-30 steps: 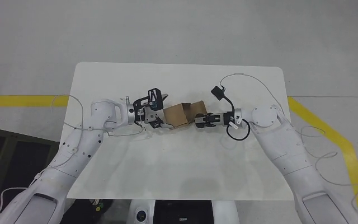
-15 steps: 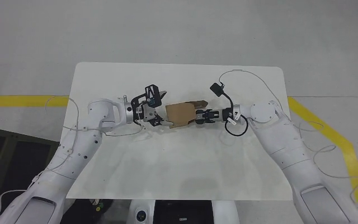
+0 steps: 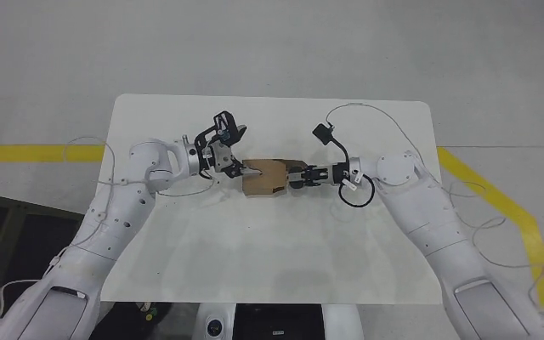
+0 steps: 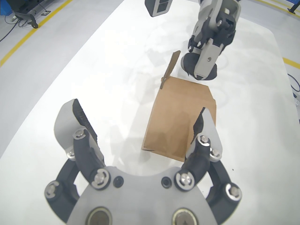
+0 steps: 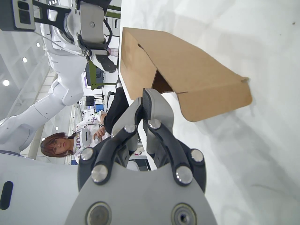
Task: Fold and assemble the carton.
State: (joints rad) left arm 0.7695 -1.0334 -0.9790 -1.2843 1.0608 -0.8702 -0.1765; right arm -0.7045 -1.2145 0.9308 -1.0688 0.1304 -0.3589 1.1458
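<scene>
left arm: elbow out, forearm angled inward
left tool: fingers spread wide, pads facing each other
right arm: elbow out, forearm reaching inward
right tool: fingers pressed together, tip pointing toward the left tool

The carton now looks straighter, with a flap still sticking out. The right gripper has pushed in toward the table's left edge. The left gripper has moved toward the far edge.
</scene>
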